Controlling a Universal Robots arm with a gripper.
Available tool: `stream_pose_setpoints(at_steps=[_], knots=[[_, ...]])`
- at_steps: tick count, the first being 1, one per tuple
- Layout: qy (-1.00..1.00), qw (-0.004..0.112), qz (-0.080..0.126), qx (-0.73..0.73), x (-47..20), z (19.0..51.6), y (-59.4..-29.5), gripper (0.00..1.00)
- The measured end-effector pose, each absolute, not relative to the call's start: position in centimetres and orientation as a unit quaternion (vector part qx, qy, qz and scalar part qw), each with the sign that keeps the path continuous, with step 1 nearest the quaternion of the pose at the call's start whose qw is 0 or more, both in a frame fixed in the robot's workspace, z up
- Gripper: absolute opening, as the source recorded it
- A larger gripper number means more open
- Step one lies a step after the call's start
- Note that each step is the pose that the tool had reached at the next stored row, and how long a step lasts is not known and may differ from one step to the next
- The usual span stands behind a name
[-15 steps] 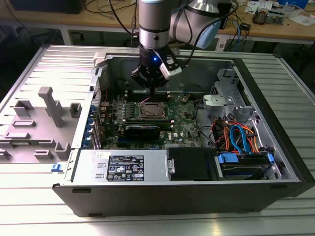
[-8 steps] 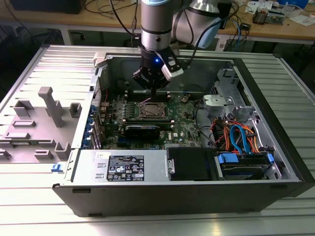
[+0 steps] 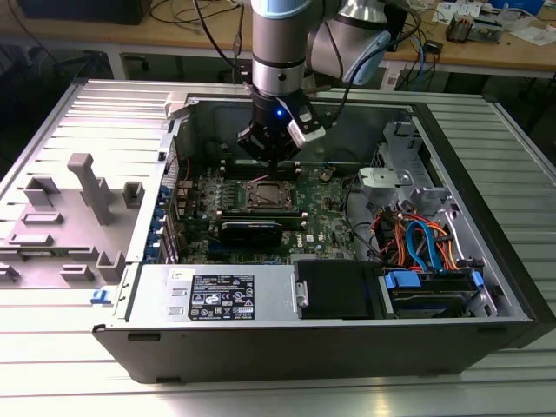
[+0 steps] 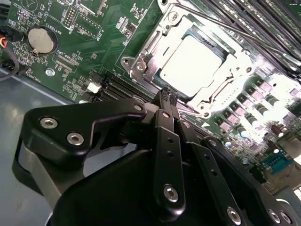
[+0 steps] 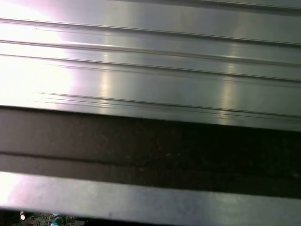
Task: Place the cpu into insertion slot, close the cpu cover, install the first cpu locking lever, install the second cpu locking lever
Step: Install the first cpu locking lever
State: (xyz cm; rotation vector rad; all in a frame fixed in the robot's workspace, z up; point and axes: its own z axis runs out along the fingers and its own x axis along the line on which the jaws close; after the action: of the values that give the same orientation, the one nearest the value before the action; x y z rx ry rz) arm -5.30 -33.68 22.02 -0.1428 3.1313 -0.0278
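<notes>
The cpu (image 4: 195, 61), a pale square chip, lies flat in the socket on the green motherboard (image 4: 94, 28). The silvery cpu cover (image 4: 235, 63) frames it and lies down over its edges. A thin lever rod (image 4: 221, 23) runs along one side of the socket. My gripper (image 4: 167, 96) has its black fingers pressed together, tips just at the socket's edge, with nothing visible between them. In the exterior view the gripper (image 3: 271, 167) hangs straight over the socket and the cpu (image 3: 265, 195) inside the open computer case.
A long black card (image 3: 250, 230) sits just in front of the socket. The power supply (image 3: 217, 295), drive cage with orange and blue cables (image 3: 417, 243) and case walls (image 5: 150, 70) hem the board in. A grey fixture tray (image 3: 69, 217) lies at the exterior view's left.
</notes>
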Motion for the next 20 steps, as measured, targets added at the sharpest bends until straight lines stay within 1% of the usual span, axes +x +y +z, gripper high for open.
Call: stream_pose_setpoints(at_steps=[20], knots=[[0.999,-0.002,-0.009,-0.046,-4.37,20.9,-33.45,0.12]])
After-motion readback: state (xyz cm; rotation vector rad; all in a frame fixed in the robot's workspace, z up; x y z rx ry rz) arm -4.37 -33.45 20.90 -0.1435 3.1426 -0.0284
